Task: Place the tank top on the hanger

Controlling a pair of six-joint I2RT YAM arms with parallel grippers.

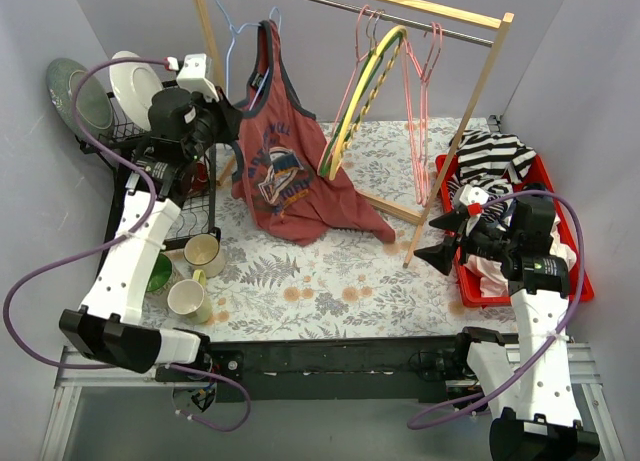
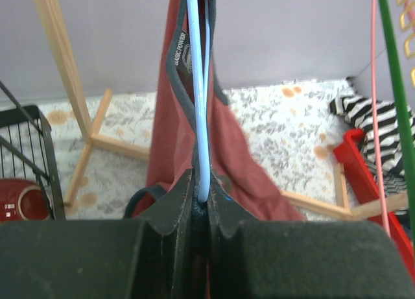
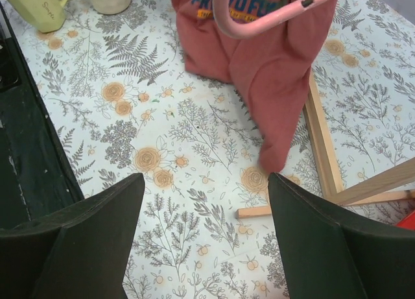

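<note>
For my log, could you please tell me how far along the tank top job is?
Looks mostly done: the tank top hangs from the hanger, hem trailing on the table. In hand: the left gripper is shut on the hanger wire. Left: still to release; the right gripper is open, idle.

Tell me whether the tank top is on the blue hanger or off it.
Partly on: the tank top hangs from the hanger by one strap, its hem resting on the table.

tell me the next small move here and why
Probably bring the open right gripper across to the tank top and tug it straight on the hanger. The left gripper is shut on the blue hanger wire, while the tank top hangs bunched, its hem trailing on the table.
</note>
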